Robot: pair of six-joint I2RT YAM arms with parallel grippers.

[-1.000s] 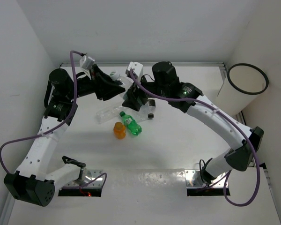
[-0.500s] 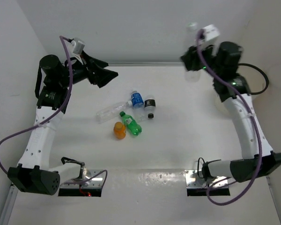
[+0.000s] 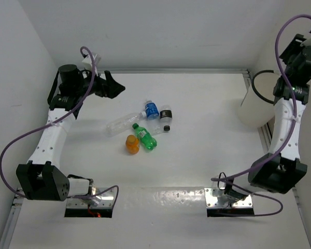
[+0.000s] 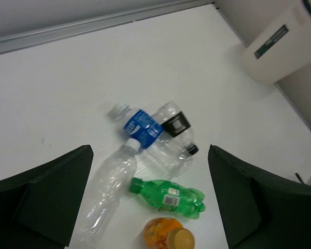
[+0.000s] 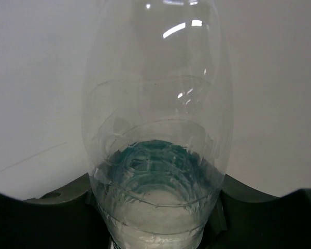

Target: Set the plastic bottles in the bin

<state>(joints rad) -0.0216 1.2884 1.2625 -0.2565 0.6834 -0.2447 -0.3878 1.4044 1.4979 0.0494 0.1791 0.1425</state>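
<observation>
Several plastic bottles lie in a cluster mid-table: one with a blue label (image 3: 152,110), one with a dark label (image 3: 166,114), a clear one (image 3: 119,125), a green one (image 3: 145,136) and an orange one (image 3: 132,143). My left gripper (image 4: 149,155) hangs open high over them at the back left, holding nothing. A further clear bottle (image 5: 158,155) fills the right wrist view, and my right gripper (image 5: 158,212) is shut on its lower part. The right arm's wrist (image 3: 300,57) is raised at the far right, above the white bin (image 3: 251,106).
The bin stands against the right wall at the table's back right corner, and the right arm crosses part of its black rim. White walls close the left, back and right sides. Both arm bases sit on metal plates (image 3: 160,196) at the near edge.
My right arm has swung from the bottle cluster up and over to the far right, carrying the clear bottle. My left gripper has opened and pulled back to the back left.
</observation>
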